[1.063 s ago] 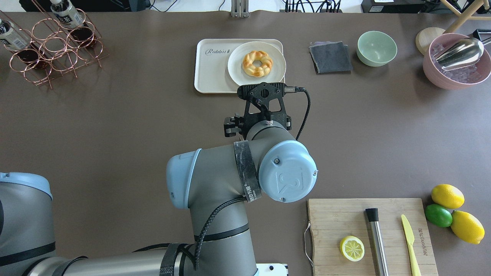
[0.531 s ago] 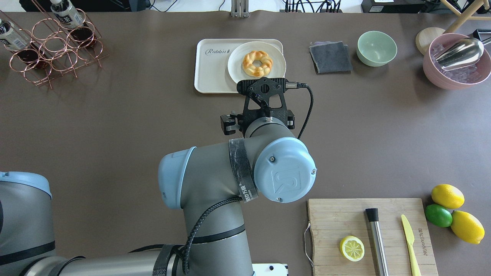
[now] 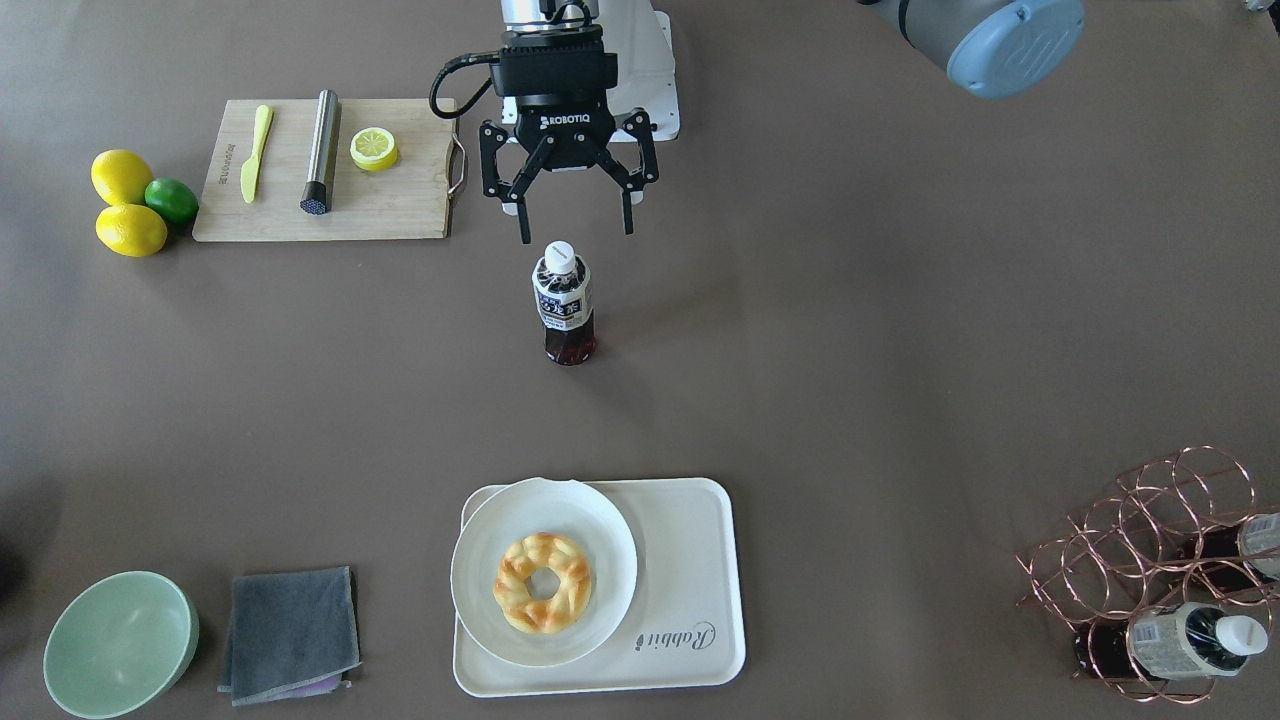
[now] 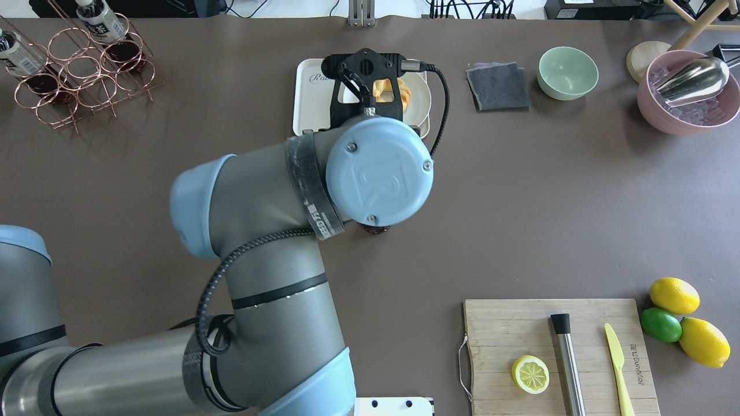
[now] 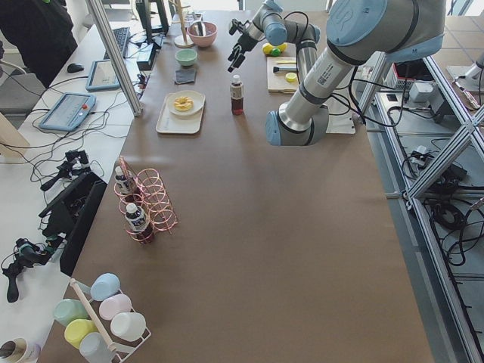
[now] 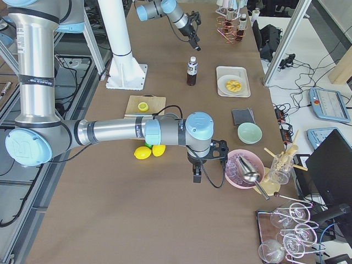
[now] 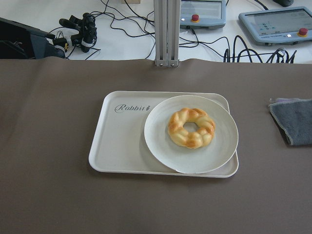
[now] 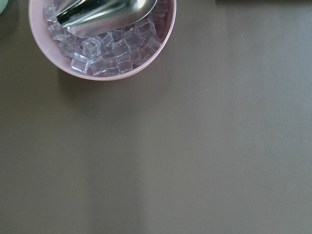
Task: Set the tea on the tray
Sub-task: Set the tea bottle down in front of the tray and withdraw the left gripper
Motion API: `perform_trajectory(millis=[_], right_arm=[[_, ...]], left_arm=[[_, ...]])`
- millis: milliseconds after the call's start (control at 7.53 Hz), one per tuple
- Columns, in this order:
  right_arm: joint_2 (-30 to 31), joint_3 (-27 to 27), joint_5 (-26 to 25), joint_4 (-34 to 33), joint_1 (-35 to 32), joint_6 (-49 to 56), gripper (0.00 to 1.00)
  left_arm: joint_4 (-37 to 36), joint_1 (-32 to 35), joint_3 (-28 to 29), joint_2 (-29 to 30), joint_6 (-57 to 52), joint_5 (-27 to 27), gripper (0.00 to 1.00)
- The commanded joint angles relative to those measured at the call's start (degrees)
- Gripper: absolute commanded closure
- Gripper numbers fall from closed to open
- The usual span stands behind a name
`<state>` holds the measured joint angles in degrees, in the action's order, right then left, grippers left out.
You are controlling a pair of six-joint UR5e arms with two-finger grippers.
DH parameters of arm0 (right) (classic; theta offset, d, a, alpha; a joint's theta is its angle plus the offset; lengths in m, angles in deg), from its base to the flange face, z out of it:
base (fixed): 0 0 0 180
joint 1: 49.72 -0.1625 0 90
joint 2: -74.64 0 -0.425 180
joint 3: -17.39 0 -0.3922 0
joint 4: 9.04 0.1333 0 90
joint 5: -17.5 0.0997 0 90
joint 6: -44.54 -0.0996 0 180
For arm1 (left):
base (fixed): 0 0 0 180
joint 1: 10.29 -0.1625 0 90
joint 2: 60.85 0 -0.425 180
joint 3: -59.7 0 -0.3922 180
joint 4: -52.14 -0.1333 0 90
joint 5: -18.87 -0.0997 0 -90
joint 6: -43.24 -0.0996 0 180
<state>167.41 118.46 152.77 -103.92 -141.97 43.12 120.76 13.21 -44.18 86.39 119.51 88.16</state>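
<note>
Left gripper [image 3: 575, 236] has its 2 fingers spread wide, nothing in them. The tea [image 3: 565, 300] stands upright just below the tips, untouched. The tray [image 3: 690, 560] is well ahead of it. Right gripper [image 6: 196, 176]: can't tell.

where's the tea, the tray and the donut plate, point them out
tea [image 3: 563, 300]: exterior front-facing view, on its white label
tray [image 3: 685, 560]: exterior front-facing view, on the bare floor beside the plate
plate [image 3: 475, 570]: exterior front-facing view, on the white surface beside the donut
</note>
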Motion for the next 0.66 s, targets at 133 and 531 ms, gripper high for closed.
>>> perform_trajectory(millis=[133,531], right_arm=[[-1.87,1.49,0.16,-0.04,1.63,-0.33,0.0],[-7.49,3.33,2.8,-0.83,4.78,-6.44,0.0]], left_arm=[[-2.62,16.78,-9.3,-9.22,-13.54,20.02,0.03],[-2.62,32.71,-12.84,-20.29,-31.39,31.5,0.02]])
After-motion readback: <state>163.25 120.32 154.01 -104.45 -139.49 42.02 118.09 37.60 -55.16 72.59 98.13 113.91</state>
